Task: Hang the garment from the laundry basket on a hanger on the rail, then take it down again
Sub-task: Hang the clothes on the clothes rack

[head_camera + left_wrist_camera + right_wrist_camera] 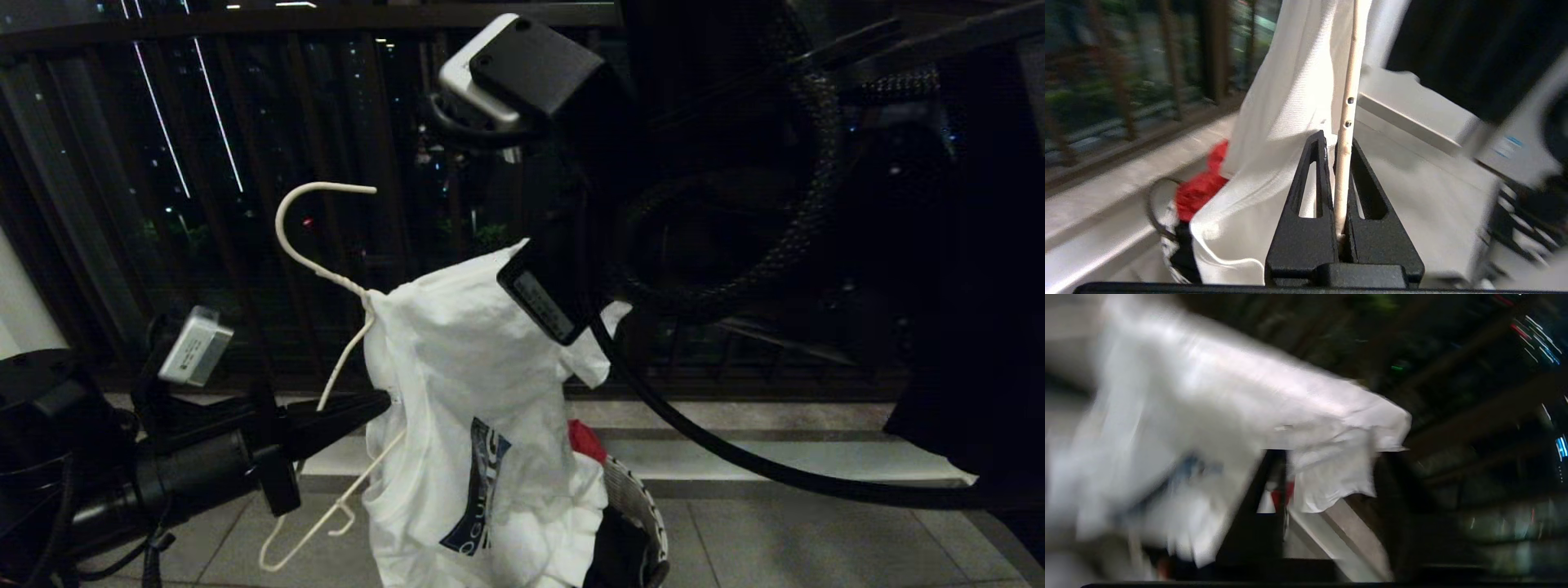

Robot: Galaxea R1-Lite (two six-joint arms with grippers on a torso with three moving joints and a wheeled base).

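Note:
The white wire hanger (322, 245) stands tilted in the air, hook uppermost. My left gripper (363, 412) is shut on its shoulder wire; the left wrist view shows the hanger (1349, 81) pinched between the black fingers of the left gripper (1337, 141). The garment (457, 392), a white T-shirt with a dark blue print, hangs bunched over the hanger's right side. My right gripper (535, 286) is at the shirt's upper shoulder. In the blurred right wrist view the right gripper (1335, 453) has its fingers apart, with a fold of the garment (1331, 477) hanging between them. The rail is out of view.
The laundry basket (645, 506) stands on the tiled floor just behind the shirt's hem, holding a red cloth (584, 437) and a black garment (620, 547). A dark window railing (245, 122) runs across behind. My right arm's black cable (735, 465) loops low on the right.

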